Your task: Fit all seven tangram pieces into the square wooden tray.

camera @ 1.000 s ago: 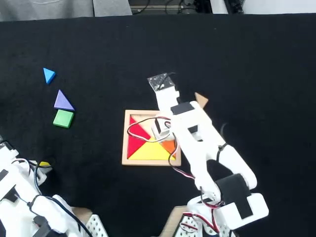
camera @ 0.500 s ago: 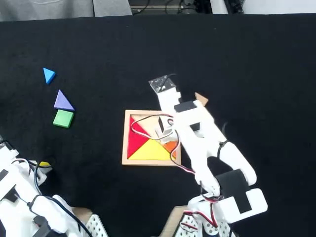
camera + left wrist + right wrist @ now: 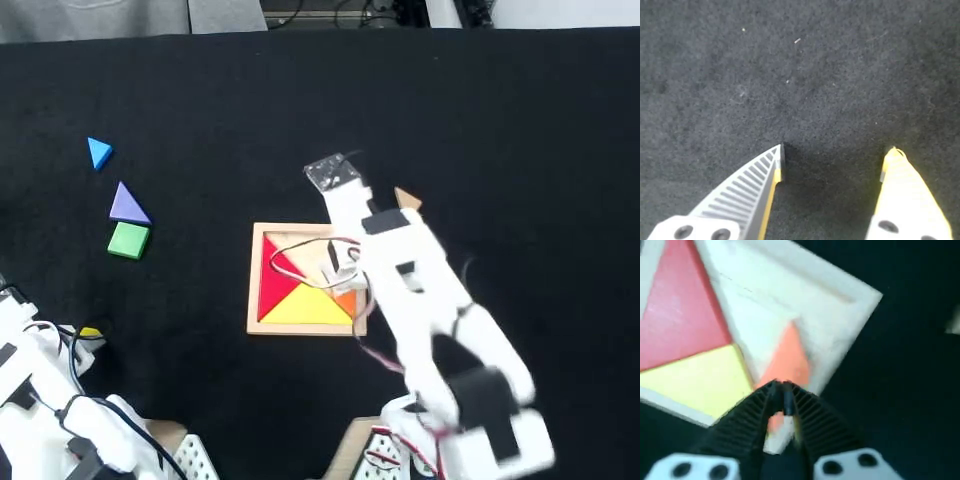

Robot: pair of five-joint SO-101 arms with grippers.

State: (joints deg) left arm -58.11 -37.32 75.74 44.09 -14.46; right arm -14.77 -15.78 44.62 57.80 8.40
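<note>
The right gripper is pinched shut and empty. The orange parallelogram lies right by its tips, in the tray. The left gripper is open and empty.

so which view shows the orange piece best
The right wrist view: the orange piece lies in the tray, close and nearly whole. In the high view the right arm covers most of it; the left wrist view faces black cloth.

Orange piece: blurred, near end hidden behind the right gripper tips. Wooden tray: side beneath that gripper's arm covered. Tan piece: partly hidden beside the arm.
</note>
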